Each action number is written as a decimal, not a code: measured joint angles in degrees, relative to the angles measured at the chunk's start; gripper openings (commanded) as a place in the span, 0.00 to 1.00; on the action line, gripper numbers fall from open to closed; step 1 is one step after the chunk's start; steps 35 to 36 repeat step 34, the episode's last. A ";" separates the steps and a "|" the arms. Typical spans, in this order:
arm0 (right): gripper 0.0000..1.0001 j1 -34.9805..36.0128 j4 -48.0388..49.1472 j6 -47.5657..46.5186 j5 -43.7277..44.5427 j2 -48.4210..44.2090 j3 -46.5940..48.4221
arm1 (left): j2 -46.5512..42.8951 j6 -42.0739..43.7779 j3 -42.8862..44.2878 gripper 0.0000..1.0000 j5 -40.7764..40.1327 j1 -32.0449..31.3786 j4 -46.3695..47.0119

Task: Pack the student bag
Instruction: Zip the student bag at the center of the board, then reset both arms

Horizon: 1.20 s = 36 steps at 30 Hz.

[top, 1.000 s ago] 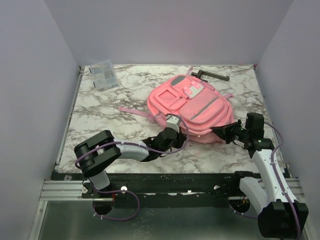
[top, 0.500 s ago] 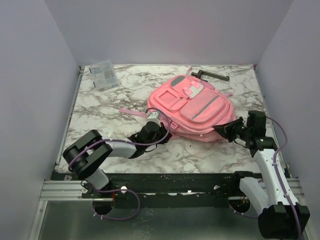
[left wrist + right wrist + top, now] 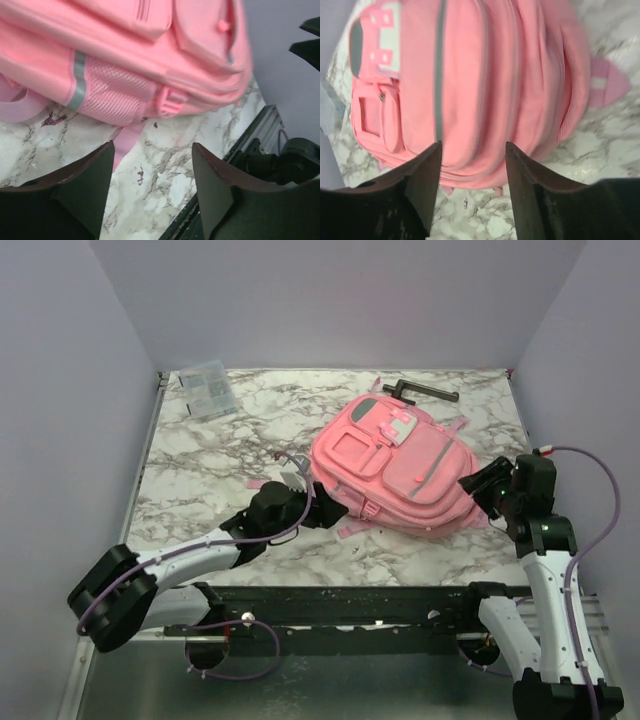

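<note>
This looks like a lab test cell. Plain lilac walls (image 3: 330, 300) stand ahead of and beside the left gripper (image 3: 318, 510), around a marble-patterned table (image 3: 200, 460). An aluminium mounting rail (image 3: 598, 612) lies behind it.

The student bag (image 3: 485, 85) fills most of the frame, lying on the marble tabletop (image 3: 600, 140). A grey stripe (image 3: 439, 75) runs down its front, with a white patch (image 3: 387, 35) at its upper left. A pink strap tab (image 3: 605, 85) juts from its right side. The right gripper (image 3: 473, 150) hangs over the bag's near edge, fingers spread, nothing between them.
</note>
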 measured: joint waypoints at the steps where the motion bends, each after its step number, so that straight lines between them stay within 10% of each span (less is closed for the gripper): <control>1: 0.68 -0.07 -0.52 -1.46 1.73 0.35 2.01 | -3.43 0.74 -0.11 0.72 0.48 0.17 -1.36; 15: 0.91 -0.11 -1.49 -19.89 9.09 -5.27 29.51 | -37.09 13.97 19.54 0.98 -2.95 4.52 -27.54; 36: 1.00 0.28 -0.07 -23.23 17.03 -2.91 42.42 | -46.29 28.94 36.30 0.98 -13.46 4.79 -39.67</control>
